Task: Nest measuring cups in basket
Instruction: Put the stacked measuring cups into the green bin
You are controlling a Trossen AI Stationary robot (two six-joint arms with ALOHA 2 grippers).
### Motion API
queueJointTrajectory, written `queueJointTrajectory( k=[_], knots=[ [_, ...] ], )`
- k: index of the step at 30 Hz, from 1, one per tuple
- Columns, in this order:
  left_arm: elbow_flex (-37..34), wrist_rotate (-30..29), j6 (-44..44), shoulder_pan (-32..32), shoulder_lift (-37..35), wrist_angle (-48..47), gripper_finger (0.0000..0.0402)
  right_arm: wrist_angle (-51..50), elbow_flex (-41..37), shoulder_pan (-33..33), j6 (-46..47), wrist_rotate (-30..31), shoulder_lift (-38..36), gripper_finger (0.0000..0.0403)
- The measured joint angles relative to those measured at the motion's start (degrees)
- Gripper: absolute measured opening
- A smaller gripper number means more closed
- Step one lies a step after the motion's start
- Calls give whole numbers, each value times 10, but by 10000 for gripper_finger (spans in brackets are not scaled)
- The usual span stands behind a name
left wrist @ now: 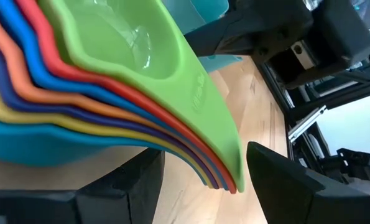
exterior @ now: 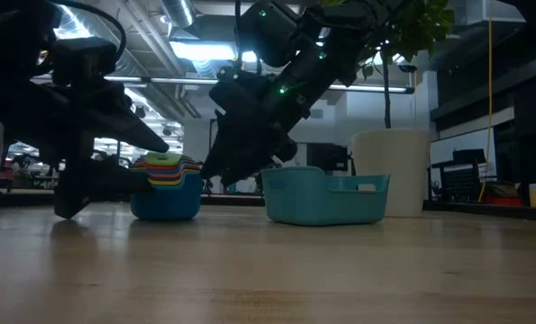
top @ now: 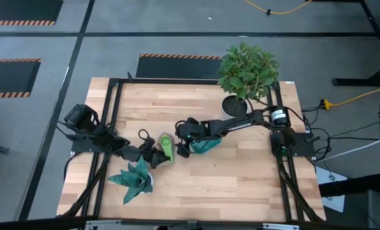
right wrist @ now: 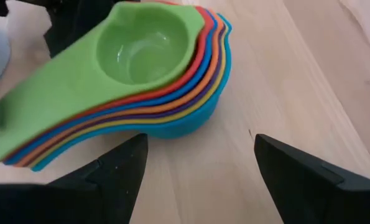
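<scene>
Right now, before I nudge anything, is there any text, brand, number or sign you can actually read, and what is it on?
No text can be read.
Green measuring cup: raised marking on its handle, not legible.
Basket: small pale patch on its wall, nothing readable on it.
Floor around the table: orange and black hazard stripes, no words.

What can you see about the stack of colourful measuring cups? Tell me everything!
The stack of nested plastic measuring cups sits upright on the wooden table, beside the teal plastic basket, not inside it. The small green cup is on top, then red, blue, orange, purple-blue and yellow layers, with the biggest light blue cup at the bottom. Their flat handles fan out together on one side, between the left gripper's dark fingers. The open right gripper faces the stack.
</scene>
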Motion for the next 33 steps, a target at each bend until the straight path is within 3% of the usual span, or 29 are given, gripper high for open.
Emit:
queueJointTrajectory(
  k=[33],
  knots=[
    [0, 2, 0, 17, 0, 4, 221, 98, 0, 30, -9, -24, 38, 300]
  ],
)
